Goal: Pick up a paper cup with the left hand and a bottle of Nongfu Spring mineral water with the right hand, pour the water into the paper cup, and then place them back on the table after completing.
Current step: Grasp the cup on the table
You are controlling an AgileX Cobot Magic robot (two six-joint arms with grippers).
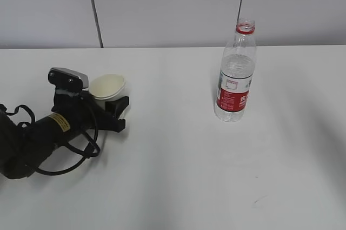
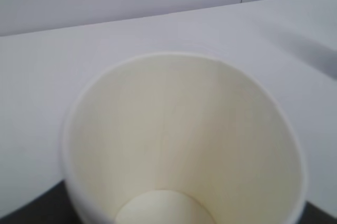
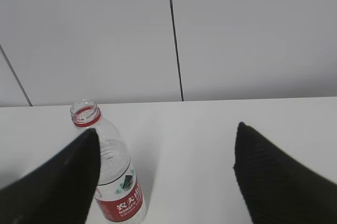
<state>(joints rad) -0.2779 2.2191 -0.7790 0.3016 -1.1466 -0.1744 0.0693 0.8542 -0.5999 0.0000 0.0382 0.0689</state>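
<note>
Paper cup (image 1: 107, 86): empty, upright on the counter (image 1: 173, 176) at the left; probably light, thin-walled, easily crushed; best held gently round mid-wall. Left gripper (image 1: 111, 108): low, reaching level along the counter, jaws either side of the cup; whether they press it, cannot tell. Water bottle (image 1: 235, 73): uncapped, upright at the right; likely heavier, smooth; take at the label. Right gripper (image 3: 166, 174): jaws apart, empty, away from the bottle.

One paper cup (image 1: 107, 86), one water bottle (image 1: 236, 73), two hands (image 1: 116, 112) (image 3: 166, 171).
</note>
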